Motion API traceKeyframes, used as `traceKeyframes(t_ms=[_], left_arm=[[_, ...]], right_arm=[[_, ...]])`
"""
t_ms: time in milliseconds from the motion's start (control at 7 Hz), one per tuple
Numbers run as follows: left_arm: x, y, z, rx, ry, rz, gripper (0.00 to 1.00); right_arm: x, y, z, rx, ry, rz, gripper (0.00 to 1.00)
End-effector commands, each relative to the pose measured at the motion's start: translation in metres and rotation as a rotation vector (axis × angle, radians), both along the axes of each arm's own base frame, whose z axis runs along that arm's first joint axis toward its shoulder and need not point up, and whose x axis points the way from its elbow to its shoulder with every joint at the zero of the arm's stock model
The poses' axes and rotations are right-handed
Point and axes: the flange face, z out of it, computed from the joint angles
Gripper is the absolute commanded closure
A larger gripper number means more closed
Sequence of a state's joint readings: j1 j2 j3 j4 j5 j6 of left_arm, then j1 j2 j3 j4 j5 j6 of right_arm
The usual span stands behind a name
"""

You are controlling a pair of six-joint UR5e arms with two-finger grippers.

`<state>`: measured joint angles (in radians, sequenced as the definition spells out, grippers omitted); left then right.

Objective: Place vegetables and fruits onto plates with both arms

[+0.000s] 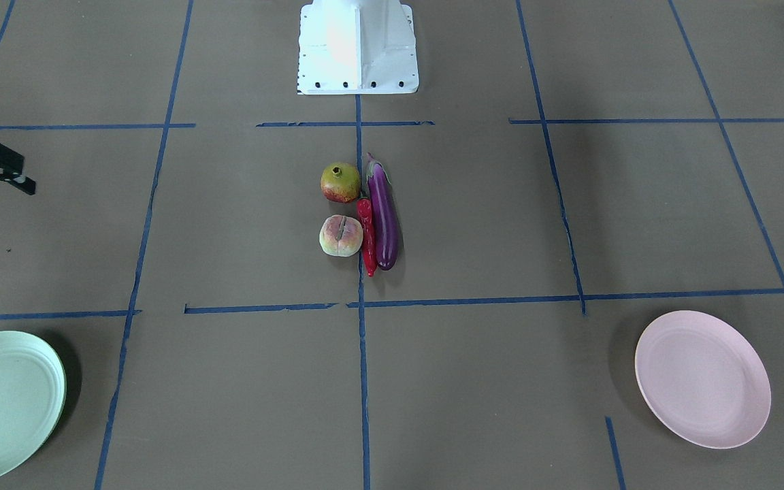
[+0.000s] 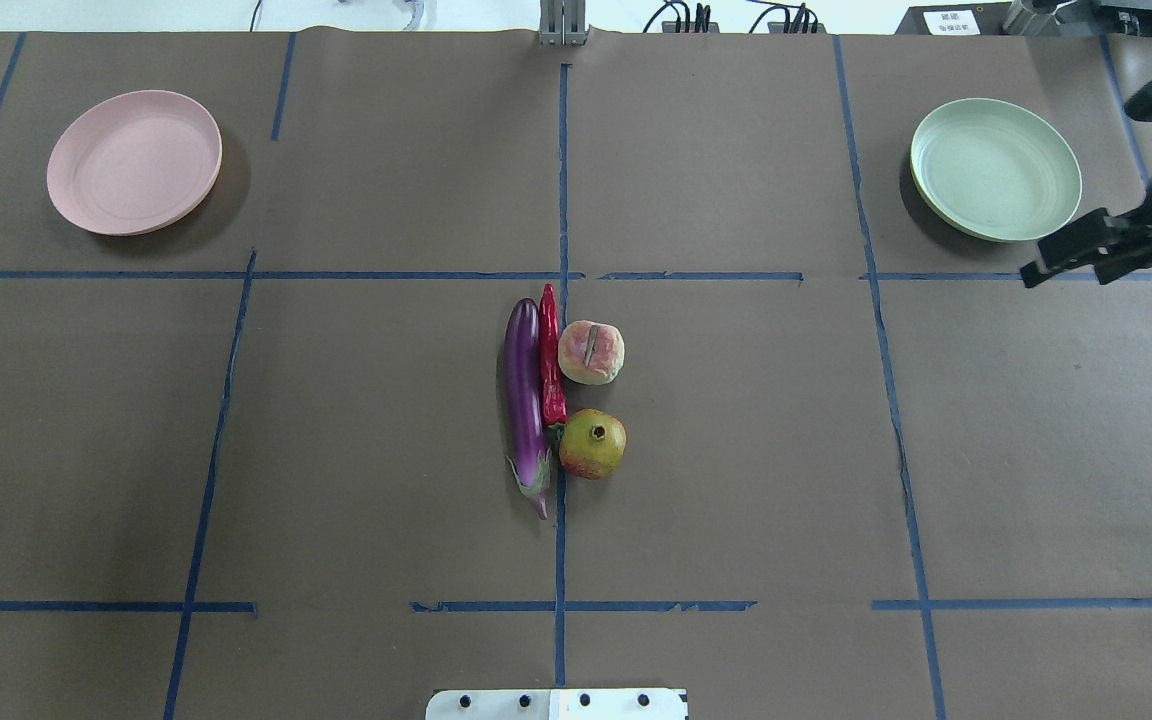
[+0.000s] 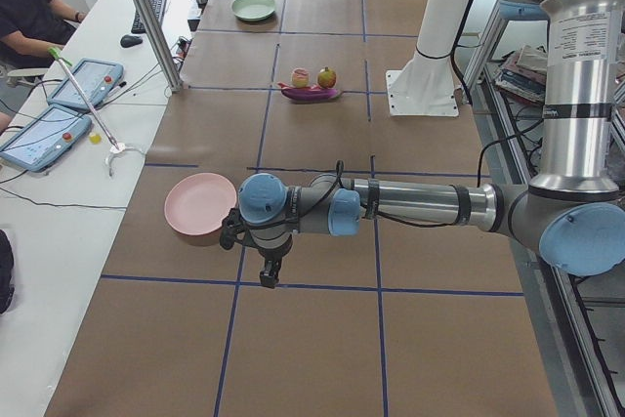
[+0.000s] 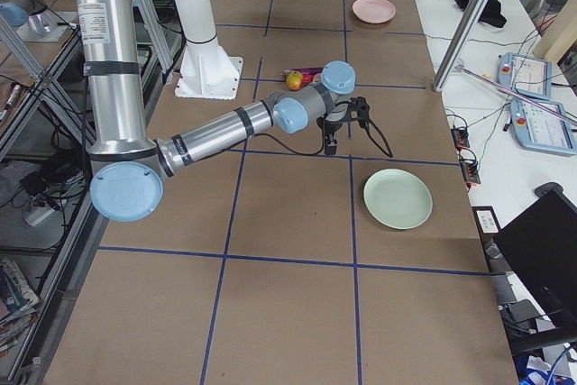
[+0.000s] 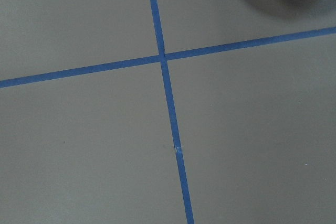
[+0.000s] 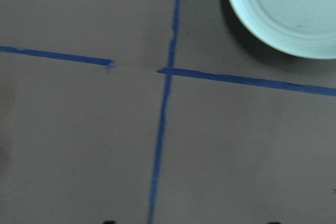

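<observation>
Nothing of the task looks done yet: the right pincer [image 2: 1068,270] hangs released near the right edge of the worktop [image 2: 736,500]. The left pincer [image 3: 262,266] is near the left edge, and I cannot tell if it is released or clenched. The pink plate [image 2: 134,160] at the far left corner and the green plate [image 2: 996,168] at the far right corner hold nothing, so all four foods in the middle are left to place. The eggplant [image 2: 525,390] lies lengthwise from the robot's edge to the far edge, stem cap toward the robot. The crowned fruit [image 2: 593,443] and the grooved fruit [image 2: 591,352] sit to its right, and the chili [image 2: 550,355] lies between, parallel, touching the eggplant, thin tip toward the far edge.
</observation>
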<state>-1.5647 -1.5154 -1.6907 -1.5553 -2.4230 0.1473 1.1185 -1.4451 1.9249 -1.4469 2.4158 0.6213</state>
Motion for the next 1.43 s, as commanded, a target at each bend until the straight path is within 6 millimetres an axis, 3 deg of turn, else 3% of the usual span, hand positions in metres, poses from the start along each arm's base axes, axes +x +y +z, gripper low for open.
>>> traceKeyframes(t_ms=[0,143,286,429,714,857,1000,1286], left_arm=[[0.001,0.000,-0.005,0.008,0.022,0.001,0.00],[0.002,0.000,-0.004,0.006,0.022,0.004,0.00],[0.002,0.000,-0.004,0.006,0.022,0.004,0.00],[0.003,0.000,-0.004,0.006,0.022,0.005,0.00],[0.003,0.000,0.002,-0.005,0.022,0.006,0.00],[0.004,0.000,0.003,-0.007,0.024,0.008,0.00],[0.004,0.000,0.003,-0.007,0.024,0.008,0.00],[0.004,0.000,0.002,-0.005,0.024,0.008,0.00]], right_arm=[[-0.127,0.017,-0.123,-0.116,-0.048,0.104,0.00],[-0.187,0.042,-0.167,-0.162,-0.056,0.170,0.00],[-0.245,0.079,-0.191,-0.190,-0.056,0.183,0.00],[-0.284,0.100,-0.210,-0.187,-0.056,0.223,0.00],[-0.354,0.084,-0.237,-0.246,0.026,0.272,0.00],[-0.384,0.090,-0.224,-0.235,0.076,0.275,0.00],[-0.401,0.098,-0.213,-0.229,0.108,0.272,0.00],[-0.411,0.106,-0.198,-0.233,0.138,0.257,0.00]])
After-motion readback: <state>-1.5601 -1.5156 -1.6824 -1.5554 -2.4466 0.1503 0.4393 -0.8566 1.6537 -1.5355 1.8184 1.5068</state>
